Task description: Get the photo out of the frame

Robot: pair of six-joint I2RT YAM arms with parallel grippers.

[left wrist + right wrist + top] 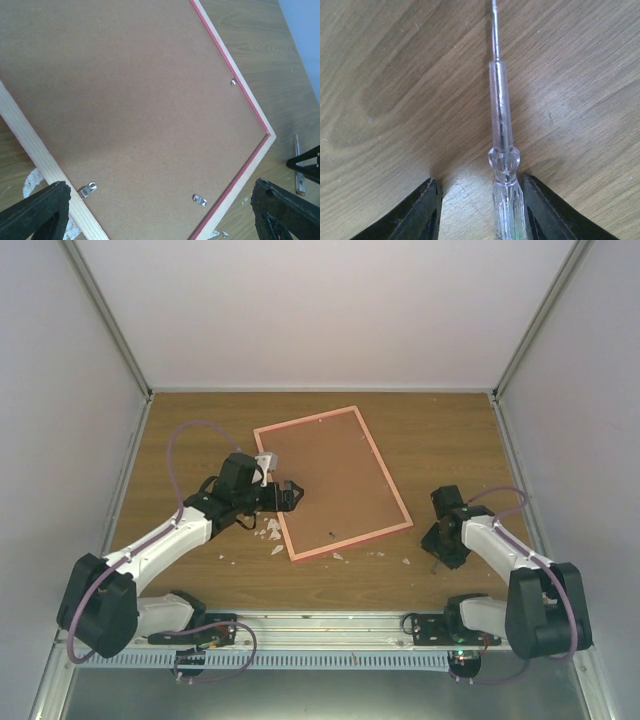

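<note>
Pink-red rectangular picture frame [333,483]: lying face down on brown wooden table [440,430], hardboard back facing up. Left gripper [160,189]: hovering over frame's back, jaws spread wide. Right gripper [480,180]: straddling clear-handled screwdriver [501,125], jaws apart, not clamping.

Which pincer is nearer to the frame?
Left. The left pincer hangs open over the frame's left edge; the right pincer is off its right side, straddling a screwdriver on the table.

Top view: down from above the near edge, whole tabletop [450,440]. Left wrist: close over the frame [30,142], shared with top. Right wrist: almost on the tabletop.
</note>
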